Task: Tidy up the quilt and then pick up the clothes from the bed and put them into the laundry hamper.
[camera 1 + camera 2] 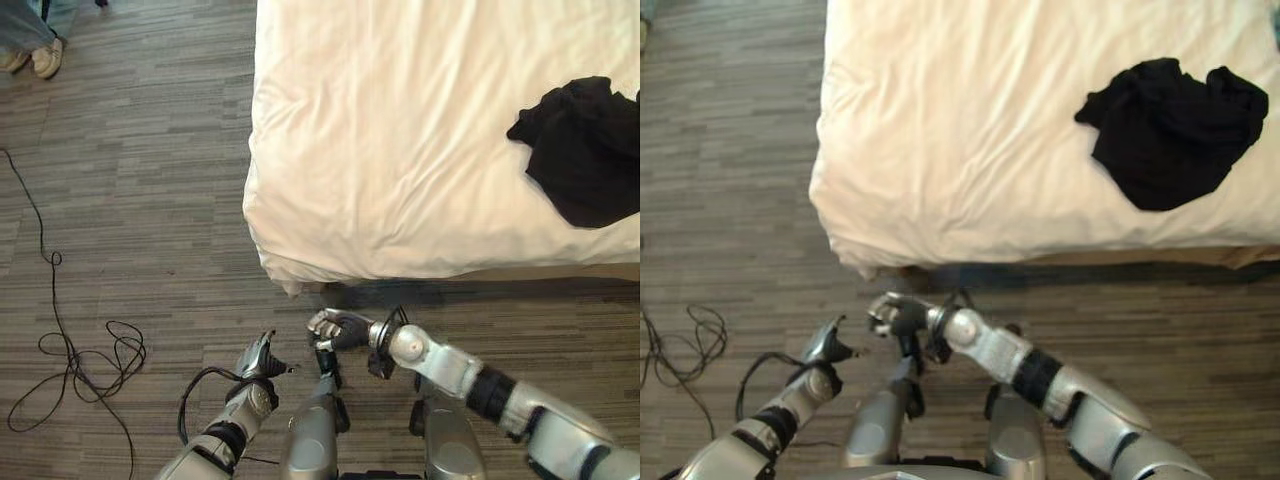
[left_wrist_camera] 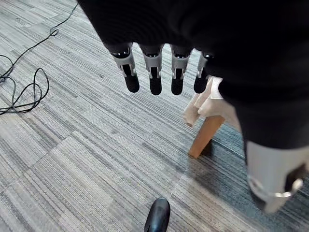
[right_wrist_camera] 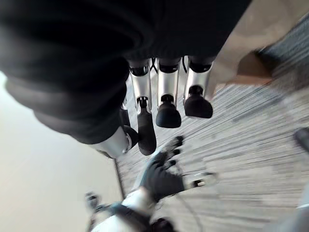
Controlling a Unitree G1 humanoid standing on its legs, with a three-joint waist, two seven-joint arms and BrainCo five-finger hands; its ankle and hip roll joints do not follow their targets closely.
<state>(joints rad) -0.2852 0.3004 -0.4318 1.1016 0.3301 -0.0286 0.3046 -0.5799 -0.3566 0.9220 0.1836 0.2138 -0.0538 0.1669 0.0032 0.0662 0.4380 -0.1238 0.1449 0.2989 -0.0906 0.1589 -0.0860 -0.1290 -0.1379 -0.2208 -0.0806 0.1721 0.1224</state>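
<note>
Judging from the smooth white quilt (image 1: 400, 130), tidying appears done, while the black clothes (image 1: 1170, 130) are left heaped near the bed's right edge, and the left robot hand (image 1: 262, 358) is held open and the right robot hand (image 1: 335, 328) closed, both empty, above the floor (image 1: 140, 180).

You see the bed (image 1: 300, 240) covered by a smooth white quilt (image 1: 400, 130), with crumpled black clothes (image 1: 1170, 130) lying on it.
</note>
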